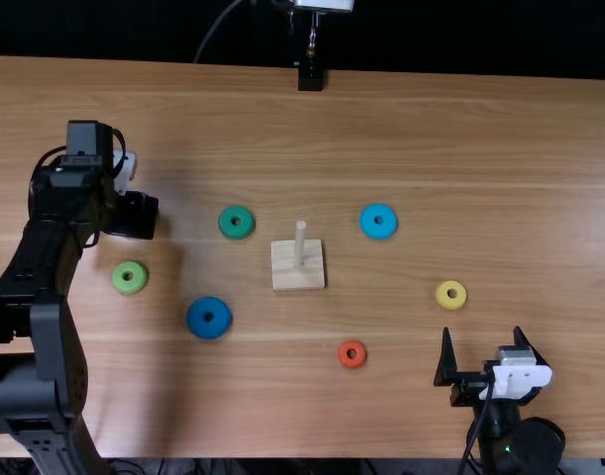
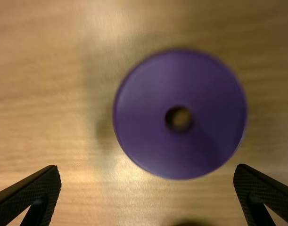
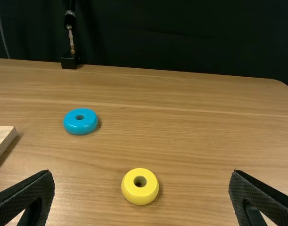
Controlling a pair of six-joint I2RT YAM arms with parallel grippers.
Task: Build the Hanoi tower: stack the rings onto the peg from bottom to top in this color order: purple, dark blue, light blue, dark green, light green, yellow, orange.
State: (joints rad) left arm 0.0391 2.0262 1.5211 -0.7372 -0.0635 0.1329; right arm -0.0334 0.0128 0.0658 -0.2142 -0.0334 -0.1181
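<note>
Seven rings [image 1: 195, 322], one peg [image 1: 300, 242], one square base [image 1: 294, 278].

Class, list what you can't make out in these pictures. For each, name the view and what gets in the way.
- Top view: the part of the table beneath the left arm, hidden by that arm.
- Left wrist view: what the dark shape is; blurred and cut off by the bottom edge.
- Right wrist view: the rest of the wooden base, cut off by the left edge.

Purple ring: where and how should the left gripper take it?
Probably best by the outer rim, at opposite sides, coming straight down. The purple ring lies flat, its round edge free all around, and the left gripper is open above the table.
</note>
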